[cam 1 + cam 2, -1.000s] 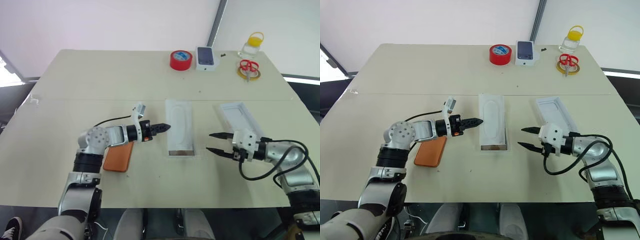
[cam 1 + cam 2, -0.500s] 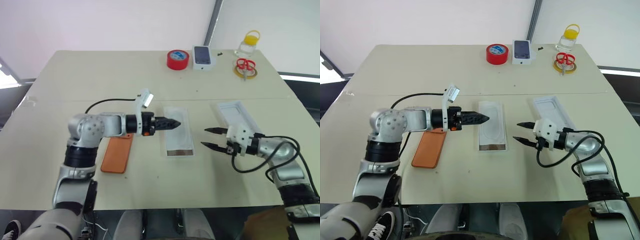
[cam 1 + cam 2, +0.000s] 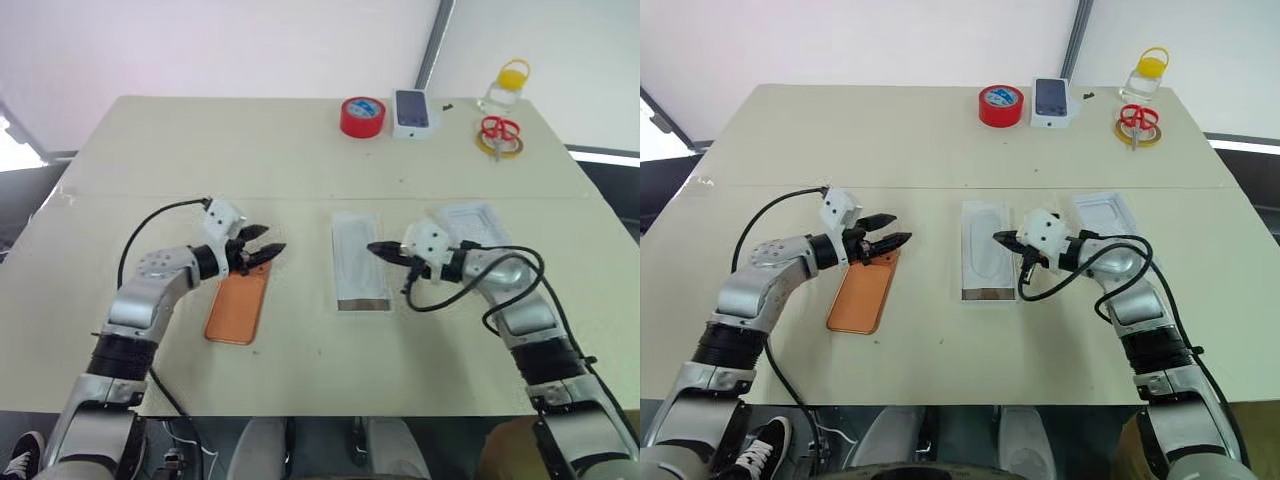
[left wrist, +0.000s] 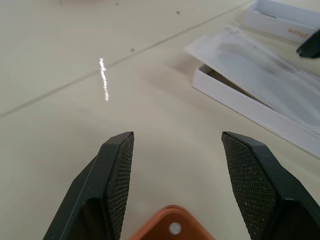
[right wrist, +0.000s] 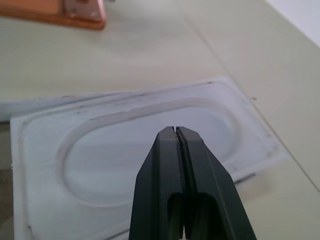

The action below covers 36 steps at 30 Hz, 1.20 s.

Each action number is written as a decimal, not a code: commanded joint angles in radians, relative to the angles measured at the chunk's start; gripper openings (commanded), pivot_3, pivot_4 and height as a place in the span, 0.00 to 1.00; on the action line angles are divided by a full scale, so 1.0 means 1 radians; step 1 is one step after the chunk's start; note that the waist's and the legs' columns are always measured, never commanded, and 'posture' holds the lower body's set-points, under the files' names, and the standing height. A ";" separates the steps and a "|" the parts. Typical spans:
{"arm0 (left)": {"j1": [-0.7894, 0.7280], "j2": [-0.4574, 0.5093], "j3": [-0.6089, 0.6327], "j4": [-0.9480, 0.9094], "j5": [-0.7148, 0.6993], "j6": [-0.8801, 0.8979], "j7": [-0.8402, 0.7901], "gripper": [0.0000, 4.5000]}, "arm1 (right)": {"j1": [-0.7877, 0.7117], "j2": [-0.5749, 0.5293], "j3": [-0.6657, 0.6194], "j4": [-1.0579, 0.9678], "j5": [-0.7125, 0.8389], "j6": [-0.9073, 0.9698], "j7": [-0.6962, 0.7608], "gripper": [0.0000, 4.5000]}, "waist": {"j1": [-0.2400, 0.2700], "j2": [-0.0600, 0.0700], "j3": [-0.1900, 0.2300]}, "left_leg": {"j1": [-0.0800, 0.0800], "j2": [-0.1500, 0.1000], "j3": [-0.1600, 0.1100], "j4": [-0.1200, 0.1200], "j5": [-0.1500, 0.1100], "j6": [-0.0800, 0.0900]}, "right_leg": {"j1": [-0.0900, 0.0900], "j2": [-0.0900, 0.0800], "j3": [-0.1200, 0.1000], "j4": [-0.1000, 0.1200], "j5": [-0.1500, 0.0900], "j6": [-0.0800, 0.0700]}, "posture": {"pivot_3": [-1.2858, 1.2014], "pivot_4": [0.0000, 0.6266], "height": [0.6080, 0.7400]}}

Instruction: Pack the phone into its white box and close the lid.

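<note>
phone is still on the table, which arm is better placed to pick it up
Left. Its end effector is open, right over the far end of the phone. The right end effector is shut over the plastic tray lying on the white box, away from the phone.

Bright, even, diffuse lighting; soft faint shadows under arms on bench (image 3: 300, 150). Overexposed patch at far-left edge. Thin glare streak on bench surface in left wrist view. Motion blur on right hand (image 3: 378, 249) and nearby lid (image 3: 470, 222). Wrist views soft at close range.
</note>
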State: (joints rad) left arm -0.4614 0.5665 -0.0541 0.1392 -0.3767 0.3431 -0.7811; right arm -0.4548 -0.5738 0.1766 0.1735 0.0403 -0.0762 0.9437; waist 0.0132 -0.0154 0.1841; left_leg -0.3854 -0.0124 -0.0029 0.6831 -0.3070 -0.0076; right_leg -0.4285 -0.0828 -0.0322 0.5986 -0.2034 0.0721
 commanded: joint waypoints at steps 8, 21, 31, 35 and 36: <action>0.076 -0.034 0.062 -0.075 0.032 -0.022 0.049 0.66 | 0.017 -0.122 0.122 -0.066 -0.086 -0.134 0.169 0.01 | -0.001 0.000 0.000 | 0.000 0.000 0.001 0.000 -0.001 0.002 | 0.000 0.001 0.000 0.000 0.002 0.004 | 0.52 0.24 1.00; 0.078 -0.057 0.070 -0.082 0.054 -0.029 0.075 0.66 | -0.014 -0.081 0.117 -0.070 -0.053 -0.189 0.196 0.01 | -0.003 0.000 0.000 | 0.003 0.002 0.001 0.000 -0.001 0.002 | 0.002 0.002 -0.001 0.001 0.002 0.004 | 0.52 0.24 1.00; 0.065 -0.066 0.082 -0.071 0.058 -0.012 0.082 0.66 | -0.120 -0.039 0.100 0.077 -0.121 -0.249 0.078 0.01 | -0.002 0.000 0.000 | 0.003 0.002 0.001 0.000 -0.001 0.001 | 0.002 0.002 -0.001 0.002 0.002 0.004 | 0.52 0.24 1.00; 0.072 -0.047 0.089 -0.072 0.048 0.057 0.077 0.66 | -0.161 -0.028 0.156 0.206 -0.294 -0.317 -0.058 0.01 | -0.005 0.000 0.000 | 0.003 0.002 0.001 0.000 -0.001 0.001 | 0.002 0.002 -0.001 0.002 0.002 0.004 | 0.52 0.24 1.00; 0.076 -0.041 0.084 -0.067 0.069 0.051 0.083 0.66 | -0.172 -0.040 0.183 0.235 -0.360 -0.351 -0.094 0.01 | -0.006 0.000 0.000 | 0.003 0.002 0.001 0.000 -0.001 0.001 | 0.002 0.002 -0.001 0.003 0.002 0.004 | 0.52 0.24 1.00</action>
State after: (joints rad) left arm -0.3802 0.5108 0.0152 0.0823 -0.3197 0.3926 -0.7051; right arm -0.6040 -0.6030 0.3348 0.3868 -0.2384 -0.3754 0.9042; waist 0.0069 -0.0156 0.1842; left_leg -0.3822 -0.0106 -0.0013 0.6835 -0.3076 -0.0064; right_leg -0.4270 -0.0805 -0.0327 0.6016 -0.2012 0.0759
